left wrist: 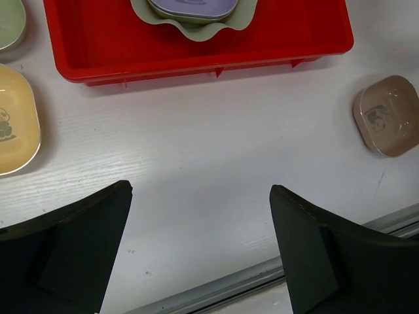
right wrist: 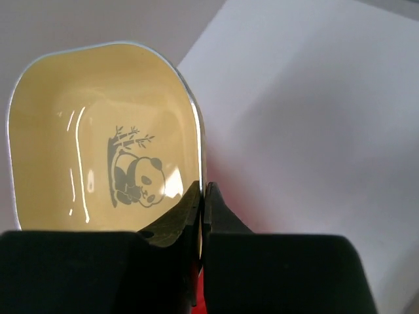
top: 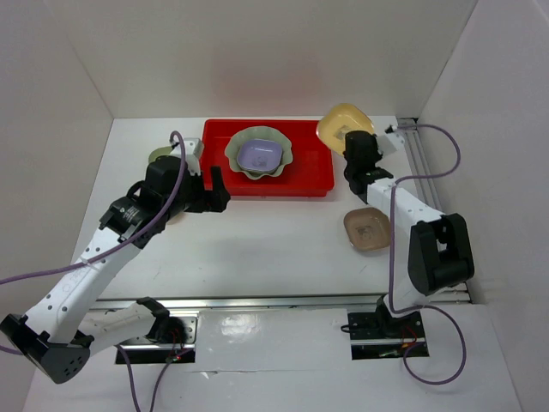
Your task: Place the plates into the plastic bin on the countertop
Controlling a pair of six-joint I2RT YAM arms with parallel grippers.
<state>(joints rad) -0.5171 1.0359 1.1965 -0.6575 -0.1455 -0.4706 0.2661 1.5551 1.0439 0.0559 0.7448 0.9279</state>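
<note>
The right gripper (right wrist: 203,193) has its fingers pressed together on the rim of a yellow dish (right wrist: 98,137) with a panda print. It holds the dish off the countertop (top: 283,245) at the far right corner of the red bin (top: 313,173), beside the rim rather than squarely over the bin floor. The left gripper (left wrist: 200,190) has its fingers (left wrist: 91,229) spread wide with nothing between them, and it hangs over bare countertop just near of the bin's near left corner. Bin contents: one scalloped green dish (top: 292,150) sits toward the middle of the floor, with another green dish and a lavender dish (top: 260,154) nested inside it; the rest of the floor is bare red. Status, as a judgement: three dishes are placed, one is in the grip, and three are left on the countertop. One is a tan dish (top: 367,230) near and right of the bin, beside the right arm. The other two lie left of the bin: a second yellow dish (left wrist: 13,124), with a green dish (left wrist: 8,26) just beyond it on the far side. Both are cut off by the edge of the left wrist view, and from above the left arm covers most of them.
</note>
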